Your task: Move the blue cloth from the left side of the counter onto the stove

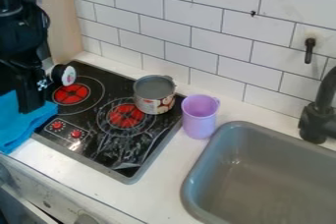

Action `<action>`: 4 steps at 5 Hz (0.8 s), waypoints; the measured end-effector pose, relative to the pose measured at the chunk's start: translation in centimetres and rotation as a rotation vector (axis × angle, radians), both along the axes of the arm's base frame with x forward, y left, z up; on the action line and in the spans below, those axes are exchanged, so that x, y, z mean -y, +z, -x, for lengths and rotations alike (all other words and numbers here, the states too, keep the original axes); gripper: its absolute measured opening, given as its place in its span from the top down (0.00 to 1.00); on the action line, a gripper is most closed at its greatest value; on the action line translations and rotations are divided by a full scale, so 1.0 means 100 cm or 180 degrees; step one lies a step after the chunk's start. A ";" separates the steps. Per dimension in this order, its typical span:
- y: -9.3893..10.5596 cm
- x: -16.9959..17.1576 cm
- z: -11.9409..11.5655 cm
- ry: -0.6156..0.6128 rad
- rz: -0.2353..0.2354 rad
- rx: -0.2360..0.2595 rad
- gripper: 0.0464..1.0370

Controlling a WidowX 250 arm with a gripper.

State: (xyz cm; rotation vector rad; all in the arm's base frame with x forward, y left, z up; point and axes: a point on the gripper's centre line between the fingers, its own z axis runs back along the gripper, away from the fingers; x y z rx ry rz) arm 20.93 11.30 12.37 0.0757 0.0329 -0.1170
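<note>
Sink (189, 189) near right; gripper (38, 89) left, by blue cloth (21, 122); I can't tell if its jaws pinch anything, so gently, slowly.

Cup (199, 117) between can (154, 95) and sink (211, 142).

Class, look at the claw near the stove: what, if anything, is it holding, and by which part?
It cannot be told: the claw overlaps the blue cloth in view, but no hold is clear.
</note>
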 end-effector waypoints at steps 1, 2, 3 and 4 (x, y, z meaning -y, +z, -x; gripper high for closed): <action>-0.006 0.001 0.000 -0.0016 0.0041 -0.0053 0.04; -0.031 -0.031 -0.003 -0.0234 0.0213 -0.0092 0.04; -0.043 -0.060 -0.011 -0.0076 0.0131 0.0000 0.04; -0.057 -0.073 -0.014 -0.0043 0.0010 -0.0002 0.04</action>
